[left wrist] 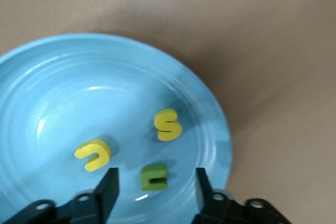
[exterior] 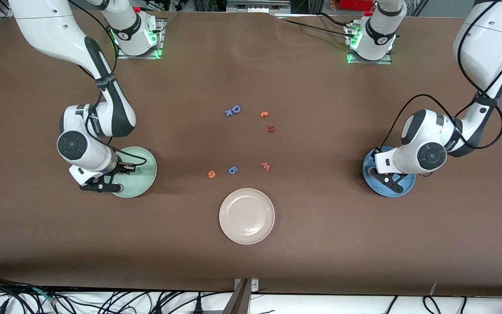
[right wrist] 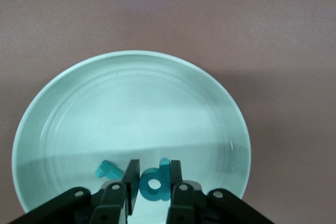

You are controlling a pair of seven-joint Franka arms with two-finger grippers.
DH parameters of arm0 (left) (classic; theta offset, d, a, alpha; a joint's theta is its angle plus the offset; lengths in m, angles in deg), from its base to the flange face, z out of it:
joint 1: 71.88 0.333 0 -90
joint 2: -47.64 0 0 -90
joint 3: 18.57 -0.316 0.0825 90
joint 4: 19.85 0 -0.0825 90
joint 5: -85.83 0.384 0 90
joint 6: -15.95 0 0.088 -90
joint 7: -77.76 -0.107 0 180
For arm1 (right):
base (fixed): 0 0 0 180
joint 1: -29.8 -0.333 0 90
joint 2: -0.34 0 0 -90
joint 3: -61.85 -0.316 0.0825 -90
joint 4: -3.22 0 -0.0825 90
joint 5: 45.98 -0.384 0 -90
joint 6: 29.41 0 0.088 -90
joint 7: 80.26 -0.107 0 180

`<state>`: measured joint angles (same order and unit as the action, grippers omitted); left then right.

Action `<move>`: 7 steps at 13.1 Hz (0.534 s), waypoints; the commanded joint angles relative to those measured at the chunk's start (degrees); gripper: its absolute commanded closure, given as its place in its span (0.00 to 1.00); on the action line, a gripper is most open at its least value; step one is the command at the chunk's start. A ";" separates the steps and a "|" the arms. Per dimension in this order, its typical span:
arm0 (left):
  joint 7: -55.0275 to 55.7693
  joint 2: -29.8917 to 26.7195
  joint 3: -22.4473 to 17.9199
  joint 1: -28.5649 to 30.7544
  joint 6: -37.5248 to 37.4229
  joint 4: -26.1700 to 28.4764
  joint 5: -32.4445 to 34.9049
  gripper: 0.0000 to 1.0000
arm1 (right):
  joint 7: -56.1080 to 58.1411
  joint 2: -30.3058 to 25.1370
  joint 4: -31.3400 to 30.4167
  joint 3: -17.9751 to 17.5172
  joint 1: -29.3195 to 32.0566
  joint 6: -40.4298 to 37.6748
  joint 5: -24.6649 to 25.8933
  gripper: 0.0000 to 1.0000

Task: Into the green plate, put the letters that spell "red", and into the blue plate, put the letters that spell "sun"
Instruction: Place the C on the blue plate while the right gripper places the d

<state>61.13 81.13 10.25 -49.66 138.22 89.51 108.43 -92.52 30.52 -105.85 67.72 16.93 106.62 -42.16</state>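
So at this point the left gripper [left wrist: 155,184] was moving low over the blue plate [left wrist: 47,77] with its jaws spread apart and nothing between them, and the olive "n" [left wrist: 155,177] sat on the plate right under that gap, with the yellow "s" [left wrist: 168,124] and yellow "u" [left wrist: 93,153] just beside it on the same plate. That half looked finished to me. The right gripper [right wrist: 153,182] was over the green plate [right wrist: 131,77], pinched narrow around the teal "d" [right wrist: 155,183], and the small teal "r" [right wrist: 106,170] lay on the plate right next to it. The trick here, I reckon, was to get the "d" low over the plate before letting go, since light foam could stick to a pad or bounce out. Open slowly, then lift straight up so the fingers don't nudge the "r". The orange "e" [exterior: 211,174] was out on the table, well apart from the green plate, toward the middle.
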 commanded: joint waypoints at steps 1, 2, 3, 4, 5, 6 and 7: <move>-1.21 -4.47 1.24 0.54 -2.21 0.68 -1.42 0.00 | 1.45 -2.58 -4.30 0.02 0.13 3.98 -0.66 0.79; -0.69 -5.44 2.29 0.54 -2.91 0.42 -1.60 0.00 | 1.36 -2.58 -4.22 0.02 0.13 3.98 -0.66 0.78; 0.01 -5.54 4.21 0.54 -4.48 -0.80 -1.77 0.00 | 1.28 -2.58 -3.96 0.02 0.13 3.81 -0.66 0.60; 0.37 -5.54 5.53 0.45 -6.67 -2.12 -2.99 0.00 | 1.01 -2.58 -3.78 -0.07 0.13 3.63 -0.66 0.29; 1.93 -5.54 6.77 0.19 -7.57 -2.83 -5.53 0.00 | 1.01 -2.58 -3.61 0.02 0.13 3.46 -0.74 0.03; 4.04 -5.54 8.34 0.19 -8.79 -3.79 -6.95 0.00 | 1.10 -2.75 -3.60 0.02 0.13 3.46 -0.74 0.01; 7.54 -5.54 9.93 -0.16 -11.16 -5.46 -7.05 0.00 | 1.10 -3.10 -3.60 0.02 0.13 3.28 -0.74 0.01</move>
<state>64.57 76.33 17.87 -49.66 130.88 86.26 103.00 -92.53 29.79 -107.56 67.74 16.93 109.72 -42.16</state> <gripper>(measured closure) 0.000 0.348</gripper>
